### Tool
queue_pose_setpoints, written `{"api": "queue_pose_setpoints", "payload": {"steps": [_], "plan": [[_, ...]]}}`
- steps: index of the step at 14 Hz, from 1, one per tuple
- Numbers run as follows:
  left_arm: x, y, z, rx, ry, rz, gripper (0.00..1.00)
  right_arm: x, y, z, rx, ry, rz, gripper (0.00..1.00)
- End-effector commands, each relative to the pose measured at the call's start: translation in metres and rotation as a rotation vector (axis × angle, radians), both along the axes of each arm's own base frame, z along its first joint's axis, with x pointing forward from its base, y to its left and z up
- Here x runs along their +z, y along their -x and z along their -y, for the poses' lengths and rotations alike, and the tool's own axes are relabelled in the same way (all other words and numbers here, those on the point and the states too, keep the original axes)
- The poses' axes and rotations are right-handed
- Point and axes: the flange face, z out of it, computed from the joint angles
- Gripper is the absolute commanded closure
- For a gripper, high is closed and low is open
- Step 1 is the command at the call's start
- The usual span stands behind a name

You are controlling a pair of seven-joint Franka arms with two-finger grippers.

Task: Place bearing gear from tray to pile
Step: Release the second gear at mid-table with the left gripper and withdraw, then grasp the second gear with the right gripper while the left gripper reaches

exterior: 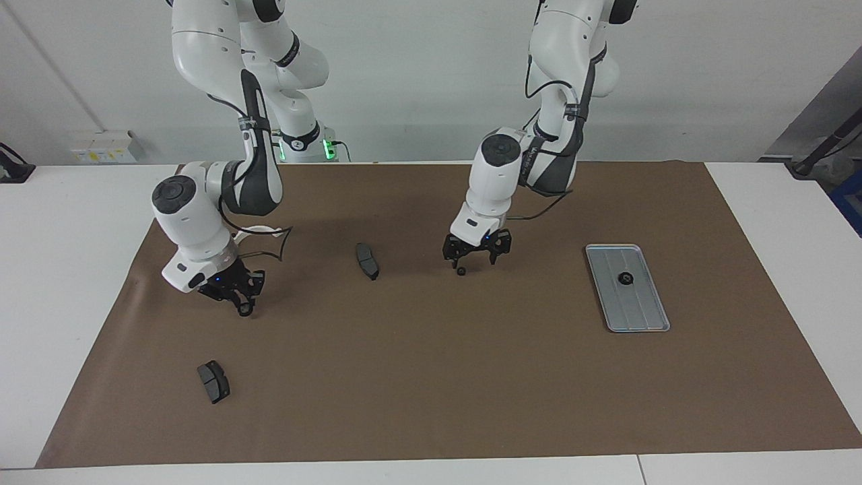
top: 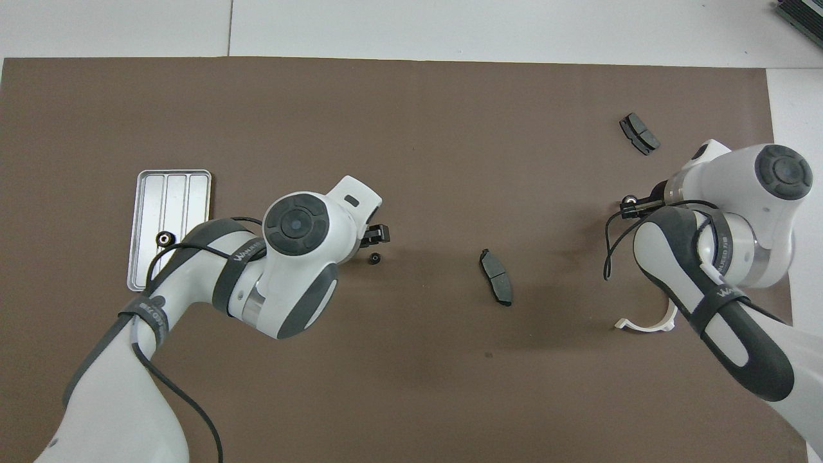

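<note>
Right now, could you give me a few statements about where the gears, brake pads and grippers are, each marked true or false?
1. A small black gear lies on the brown mat just under the left gripper, whose fingers stand open. True.
2. The tray holds no gear. False: one gear lies on it.
3. The right gripper holds a brake pad. False: it is shut, and no pad is between its fingers; both pads lie on the mat.
4. One brake pad lies between the two grippers. True.
5. The white half-ring bracket sits on the tray. False: it lies on the mat at the right arm's end, partly hidden by that arm.
</note>
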Motion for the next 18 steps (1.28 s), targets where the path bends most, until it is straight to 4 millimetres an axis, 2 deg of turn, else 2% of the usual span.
{"api": "queue_pose_setpoints", "payload": {"steps": [1, 2, 4, 5, 7, 8, 9, 12, 13, 15, 17, 18], "plan": [[0.02, -0.048, -0.103, -0.004, -0.022, -0.002, 0.02, -0.009, 0.004, 0.006, 0.002, -0.019, 0.019, 1.0], [0.023, -0.06, -0.141, -0.032, -0.031, -0.015, 0.08, -0.011, 0.004, 0.007, 0.001, -0.018, 0.016, 0.9], [0.023, -0.072, -0.204, -0.112, -0.044, -0.035, 0.13, -0.01, 0.003, 0.007, -0.005, -0.019, 0.018, 0.11], [0.021, -0.072, -0.223, -0.139, -0.049, -0.044, 0.13, -0.007, 0.001, 0.005, -0.004, -0.019, 0.025, 0.0], [0.016, -0.068, -0.259, -0.173, -0.054, -0.058, 0.16, 0.02, -0.006, -0.004, 0.009, -0.021, 0.057, 0.0], [0.013, -0.063, -0.269, -0.169, -0.054, -0.07, 0.16, 0.036, -0.008, -0.012, 0.015, -0.026, 0.068, 0.0], [0.006, -0.055, -0.278, -0.161, -0.054, -0.081, 0.16, 0.052, -0.01, -0.028, 0.006, -0.04, 0.071, 0.0], [-0.01, -0.032, -0.301, -0.119, -0.051, -0.116, 0.16, 0.086, -0.013, -0.112, -0.11, -0.097, 0.047, 0.0], [-0.014, -0.027, -0.303, -0.105, -0.052, -0.115, 0.16, 0.095, -0.012, -0.141, -0.148, -0.11, 0.039, 0.0], [-0.026, -0.018, -0.317, -0.071, -0.053, -0.089, 0.16, 0.098, 0.006, -0.22, -0.173, -0.139, 0.03, 0.0], [-0.032, -0.012, -0.32, -0.022, -0.052, -0.069, 0.16, 0.102, 0.027, -0.281, -0.195, -0.138, 0.047, 0.0], [-0.035, -0.011, -0.319, 0.008, -0.051, -0.058, 0.16, 0.102, 0.036, -0.304, -0.192, -0.136, 0.058, 0.0]]}}
